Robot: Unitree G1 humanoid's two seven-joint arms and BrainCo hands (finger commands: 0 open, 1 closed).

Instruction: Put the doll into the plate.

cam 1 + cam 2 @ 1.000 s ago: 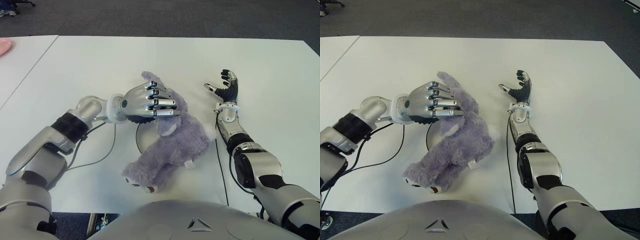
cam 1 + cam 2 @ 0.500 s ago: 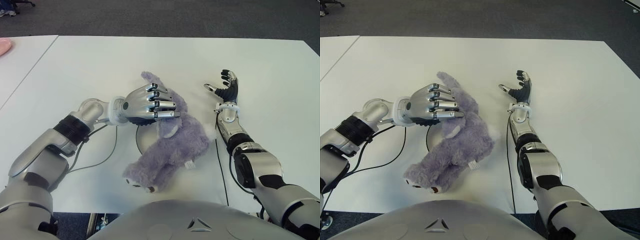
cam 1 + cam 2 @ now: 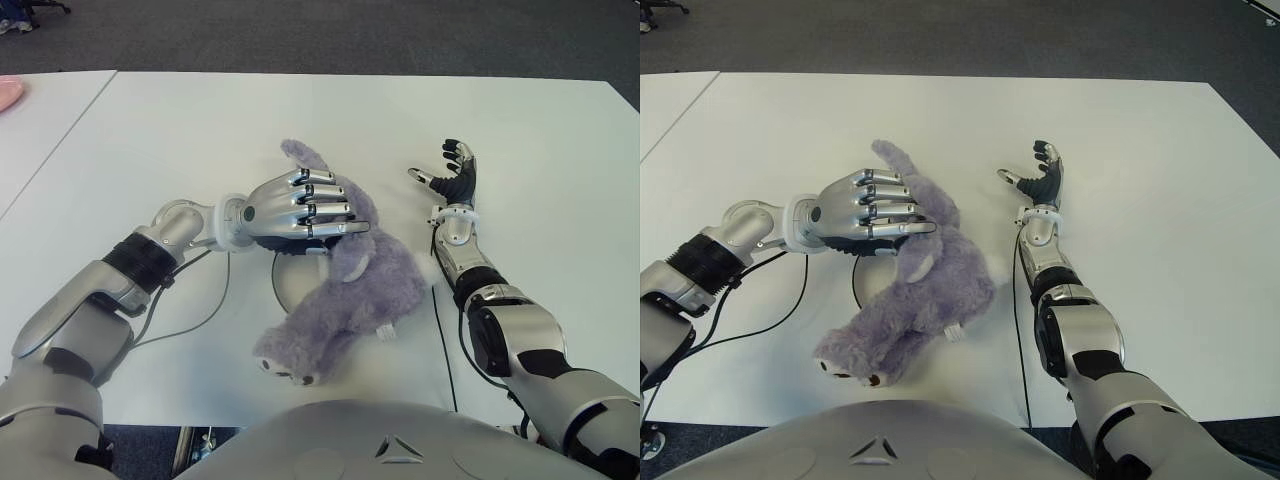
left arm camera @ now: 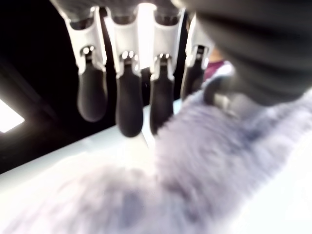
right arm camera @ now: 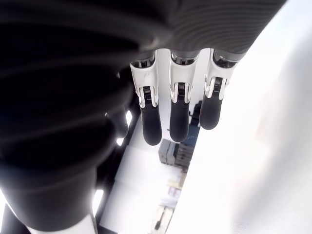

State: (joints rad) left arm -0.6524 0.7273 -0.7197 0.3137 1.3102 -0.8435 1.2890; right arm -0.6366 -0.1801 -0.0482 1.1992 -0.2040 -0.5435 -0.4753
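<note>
Lying on its side across a white plate (image 3: 290,285), the purple plush doll (image 3: 345,290) covers most of that dish, so only a curved piece of the rim shows on the doll's left. Its feet, with dark soles, point toward the robot's body, and its head end lies away from the robot, with one fuzzy limb or ear sticking up past the fingers of the left hand (image 3: 295,205).

That left hand sits on top of the doll's upper part, knuckles up, its silver fingers (image 3: 885,205) stretched across the fur toward the robot's right. From the left wrist view the dark fingertips (image 4: 129,109) hang extended just above and against the plush, with the thumb pressed into the fur on the near side; whether the hand truly grips the doll or only lies over it cannot be told with certainty, though thumb and fingers do stand on opposite sides of the fur.

A black cable (image 3: 195,315) trails from the left wrist over the white table (image 3: 200,130), left of the doll.

To the right of the doll, well apart from it, the right hand (image 3: 452,175) points away from the robot with its dark fingers loosely spread and holding nothing; its wrist view shows three straight fingers (image 5: 178,114) with nothing between them.
</note>
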